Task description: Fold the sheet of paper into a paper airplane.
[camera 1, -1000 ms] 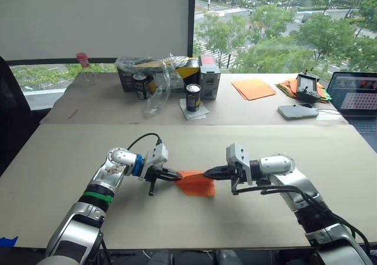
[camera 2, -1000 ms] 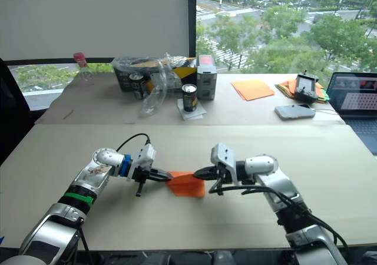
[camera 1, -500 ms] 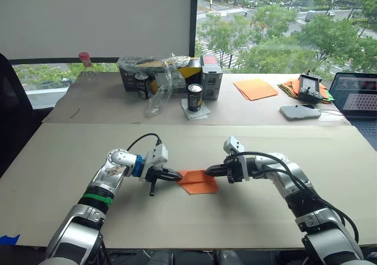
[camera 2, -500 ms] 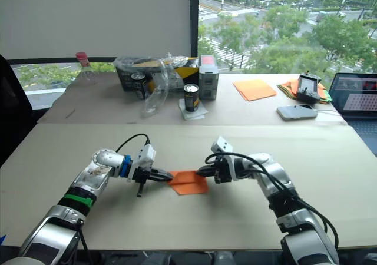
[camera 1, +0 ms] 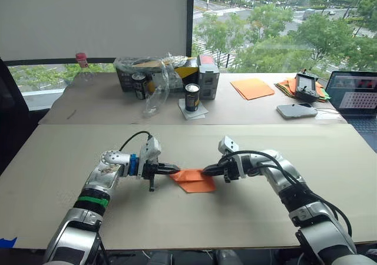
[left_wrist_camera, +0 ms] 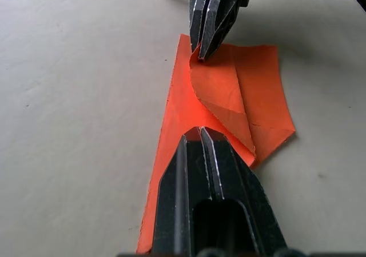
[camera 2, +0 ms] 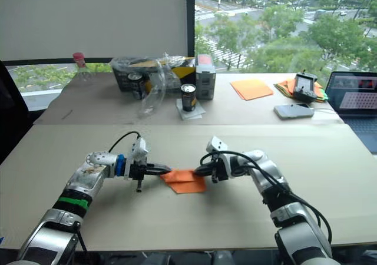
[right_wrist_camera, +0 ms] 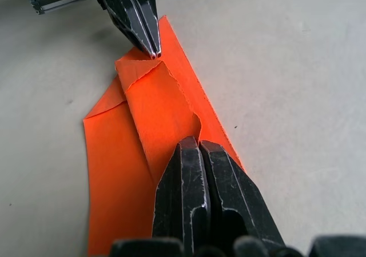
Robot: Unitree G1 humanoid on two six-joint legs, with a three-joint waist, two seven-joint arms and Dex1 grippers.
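On the near table (camera 1: 330,159), a broad pale surface, the sheet of paper (camera 1: 194,180) lies flat between the two arms, bright orange and already folded into layered flaps. The left gripper (camera 1: 174,169) reaches in from the robot's left with its jaws pressed together on the paper's left end; in the left wrist view its two black fingers (left_wrist_camera: 197,171) are closed with no gap, and a raised fold of paper runs up from their tips. The right gripper (camera 1: 206,172) comes in from the robot's right and meets the paper's right end, its jaws likewise closed; the right wrist view shows its fingers (right_wrist_camera: 197,180) together with the edge of the upper flap caught at their tips. The two grippers face each other tip to tip along the sheet's length, apart from one another, with the raised flap stretched between them. Beyond, on the far table (camera 1: 106,103), stand a dark drink can (camera 1: 192,97) on a white napkin, a second can (camera 1: 139,85) by a cluttered box wrapped in clear plastic (camera 1: 156,73), and a red-capped bottle (camera 1: 80,65). Further right lie paler orange sheets (camera 1: 252,88), a multicoloured paper pile (camera 1: 287,87), a phone (camera 1: 297,110) and a laptop (camera 1: 354,100).
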